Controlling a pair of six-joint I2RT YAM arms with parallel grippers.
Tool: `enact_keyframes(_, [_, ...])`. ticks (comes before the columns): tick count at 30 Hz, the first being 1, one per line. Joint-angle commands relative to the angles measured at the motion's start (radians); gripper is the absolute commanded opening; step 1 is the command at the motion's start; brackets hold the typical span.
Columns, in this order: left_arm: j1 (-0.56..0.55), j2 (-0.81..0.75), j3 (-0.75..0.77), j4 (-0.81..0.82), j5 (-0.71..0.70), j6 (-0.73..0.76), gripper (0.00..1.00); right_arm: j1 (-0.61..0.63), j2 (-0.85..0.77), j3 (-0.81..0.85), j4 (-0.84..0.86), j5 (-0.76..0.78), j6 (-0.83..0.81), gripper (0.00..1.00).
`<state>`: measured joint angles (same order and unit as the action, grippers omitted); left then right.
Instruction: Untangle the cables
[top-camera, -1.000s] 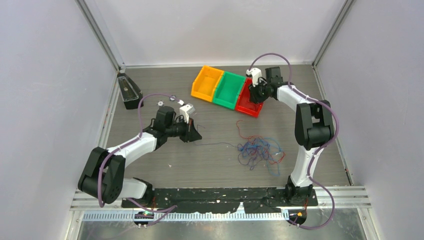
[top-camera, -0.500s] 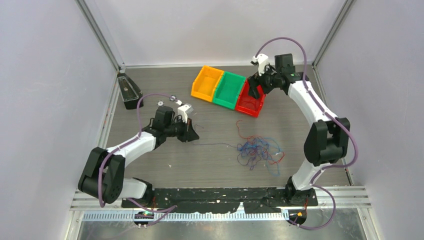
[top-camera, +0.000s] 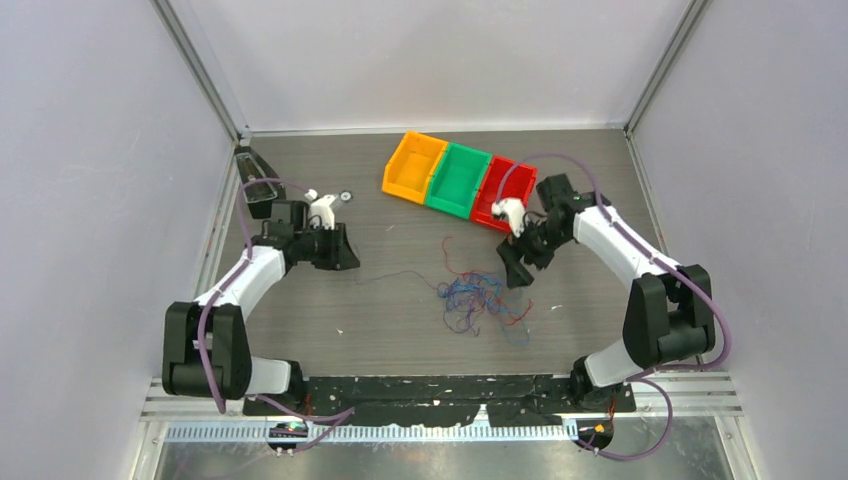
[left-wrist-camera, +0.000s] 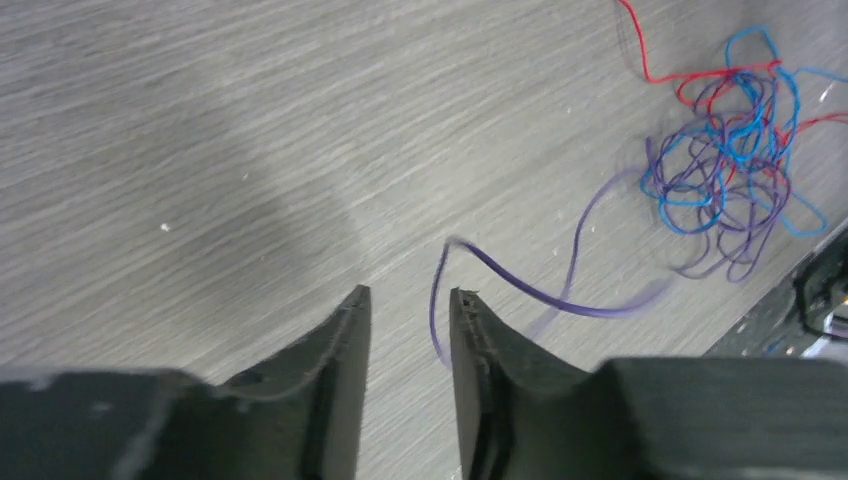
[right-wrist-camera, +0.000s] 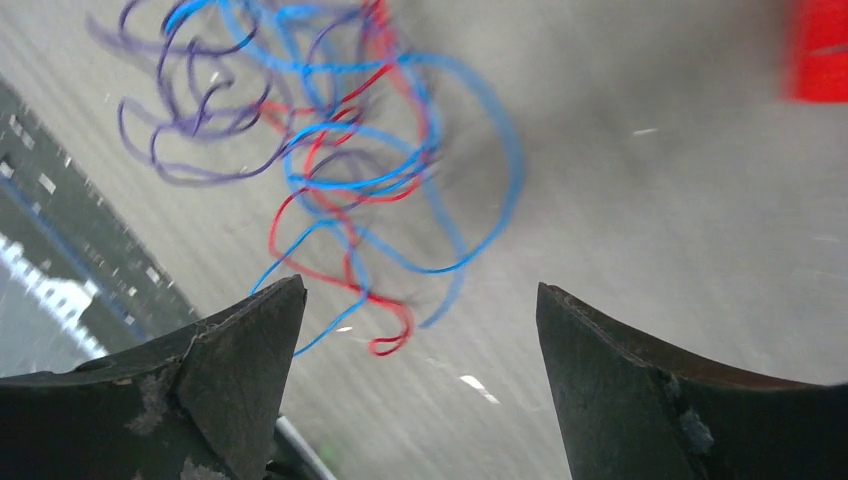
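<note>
1. Cables (top-camera: 480, 298) are lying in one red, blue and purple knot on the table (top-camera: 330, 330), between the two arms.
2. Left gripper (left-wrist-camera: 410, 295) is sitting well to the knot's left, jaws narrowed to a slit. A purple strand (left-wrist-camera: 520, 285) is running from the knot into that slit, probably to be drawn clear. It is not pinched.
3. Right gripper (right-wrist-camera: 420, 290) is hovering over the knot's right edge, spread wide and holding nothing, likely positioning to pin loops.
4. Coloured bins (top-camera: 455, 180) are sitting beyond, presumably for sorted strands.
</note>
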<state>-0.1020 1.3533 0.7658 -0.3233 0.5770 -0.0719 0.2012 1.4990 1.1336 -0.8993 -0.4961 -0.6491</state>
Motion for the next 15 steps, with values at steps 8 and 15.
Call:
enact_keyframes(8, [-0.154,-0.256,0.025,0.053,0.111,0.068,0.99,0.064,0.094,-0.111,0.059,0.018,0.008,0.82])
enact_keyframes(15, [-0.492,-0.076,0.097,0.079,0.15,0.054,0.91,0.064,0.14,-0.113,0.112,0.021,0.055,0.78])
